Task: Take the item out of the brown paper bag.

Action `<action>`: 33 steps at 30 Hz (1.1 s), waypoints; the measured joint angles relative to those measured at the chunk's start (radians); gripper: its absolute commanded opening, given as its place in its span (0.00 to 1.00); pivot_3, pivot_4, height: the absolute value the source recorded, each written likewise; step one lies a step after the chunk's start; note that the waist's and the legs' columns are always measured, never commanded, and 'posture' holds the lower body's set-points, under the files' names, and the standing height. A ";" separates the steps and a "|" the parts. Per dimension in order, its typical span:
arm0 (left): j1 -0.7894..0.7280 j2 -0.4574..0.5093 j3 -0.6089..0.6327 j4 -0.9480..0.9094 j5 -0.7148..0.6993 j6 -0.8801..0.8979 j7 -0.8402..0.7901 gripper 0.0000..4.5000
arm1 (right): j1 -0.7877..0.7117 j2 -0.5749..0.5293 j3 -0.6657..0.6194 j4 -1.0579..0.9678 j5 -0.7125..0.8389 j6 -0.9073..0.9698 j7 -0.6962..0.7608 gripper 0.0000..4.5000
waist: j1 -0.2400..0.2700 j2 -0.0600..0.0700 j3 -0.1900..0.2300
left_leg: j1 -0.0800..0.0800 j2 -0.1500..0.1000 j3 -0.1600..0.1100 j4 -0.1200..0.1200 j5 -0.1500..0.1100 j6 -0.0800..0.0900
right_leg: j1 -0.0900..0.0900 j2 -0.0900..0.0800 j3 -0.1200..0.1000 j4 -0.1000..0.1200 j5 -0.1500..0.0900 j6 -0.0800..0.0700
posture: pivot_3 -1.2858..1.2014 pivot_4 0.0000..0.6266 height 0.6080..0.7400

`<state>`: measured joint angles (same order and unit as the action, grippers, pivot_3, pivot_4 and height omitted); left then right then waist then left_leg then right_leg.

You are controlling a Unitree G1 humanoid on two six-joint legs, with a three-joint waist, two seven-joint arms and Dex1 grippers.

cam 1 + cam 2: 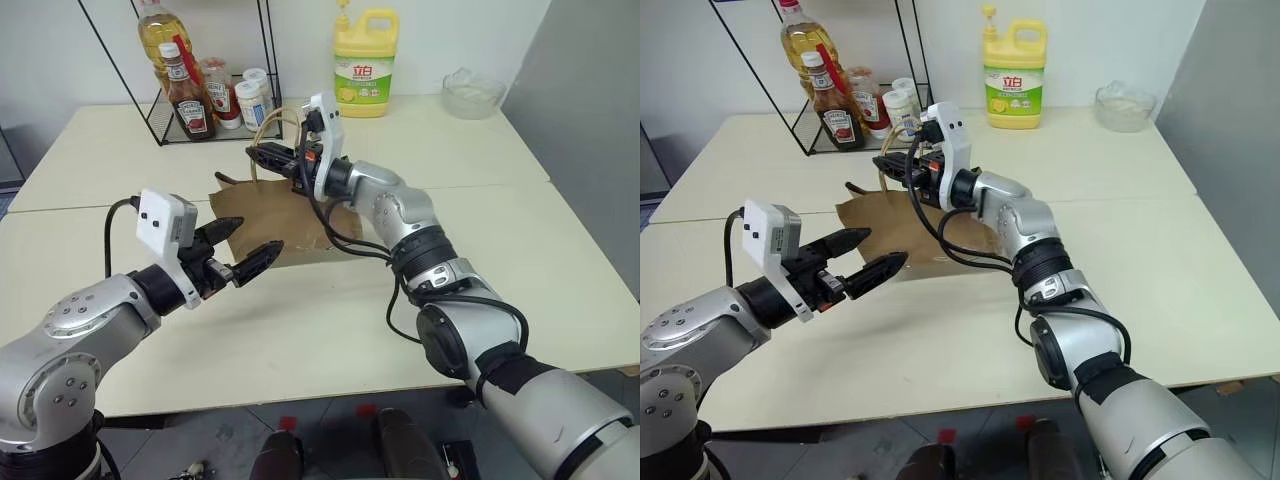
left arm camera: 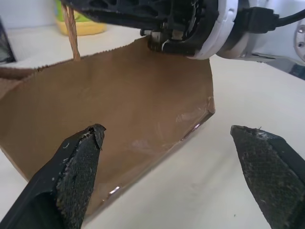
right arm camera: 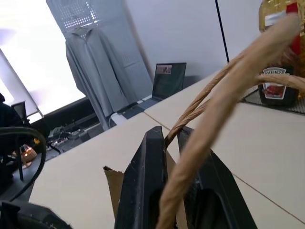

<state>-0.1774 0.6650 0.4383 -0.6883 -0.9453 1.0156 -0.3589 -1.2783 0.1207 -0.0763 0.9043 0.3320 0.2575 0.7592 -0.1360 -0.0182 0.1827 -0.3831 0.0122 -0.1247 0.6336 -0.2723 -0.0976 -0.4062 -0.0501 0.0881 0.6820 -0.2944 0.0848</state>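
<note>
Where right end effector (image 1: 262, 154) pinches (handle), brown paper bag (image 1: 262, 222) below

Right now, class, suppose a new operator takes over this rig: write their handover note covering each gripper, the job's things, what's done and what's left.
Right gripper: shut on the bag's cord handle, lifting the top edge.
Left gripper: open, holding nothing, just in front of the paper bag.
The bag sits on the table by the wire rack.
The bottle can't be seen.
Done: handle gripped.
Left: open the bag, reach in, pull the bottle out.
</note>
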 measured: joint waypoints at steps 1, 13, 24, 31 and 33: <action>0.011 0.004 0.008 -0.007 -0.005 -0.001 0.004 1.00 | 0.000 0.004 -0.001 0.026 -0.002 -0.030 -0.004 0.03 | 0.000 0.000 0.000 | 0.000 0.000 0.000 0.000 0.000 0.000 | 0.000 0.000 0.000 0.000 0.000 0.000 | 0.52 0.24 1.00; 0.041 0.042 0.033 -0.007 -0.036 -0.047 0.020 1.00 | 0.004 -0.005 -0.010 0.166 -0.039 -0.179 0.002 0.03 | -0.003 0.000 0.000 | 0.000 0.000 0.000 0.000 0.000 0.000 | 0.000 0.000 0.000 0.000 0.000 0.000 | 0.52 0.24 1.00; -0.011 0.103 0.036 0.043 -0.064 -0.065 0.008 1.00 | 0.012 -0.036 0.000 0.184 -0.077 -0.196 0.085 0.33 | -0.003 0.000 0.000 | 0.001 0.000 0.000 0.000 0.000 0.000 | 0.000 0.001 0.000 0.000 0.000 0.000 | 0.52 0.24 1.00; -0.014 0.132 0.035 0.081 -0.059 -0.076 -0.027 1.00 | 0.073 -0.101 0.042 0.081 -0.087 -0.137 0.162 0.81 | -0.002 0.000 0.000 | 0.001 0.000 0.000 0.000 0.000 0.000 | 0.000 0.000 0.000 0.000 0.000 0.000 | 0.52 0.24 1.00; -0.029 0.143 0.029 0.101 -0.054 -0.086 -0.044 1.00 | 0.096 -0.134 0.055 0.029 -0.086 -0.103 0.177 0.81 | 0.001 0.000 0.000 | 0.000 0.000 -0.001 0.000 0.000 0.000 | 0.001 0.000 0.000 0.000 0.000 0.000 | 0.52 0.24 1.00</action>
<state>-0.2065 0.8081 0.4670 -0.5871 -0.9996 0.9292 -0.4030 -1.1818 -0.0132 -0.0211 0.9329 0.2456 0.1549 0.9362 -0.1355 -0.0183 0.1826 -0.3827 0.0122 -0.1253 0.6340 -0.2723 -0.0976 -0.4054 -0.0496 0.0878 0.6819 -0.2943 0.0848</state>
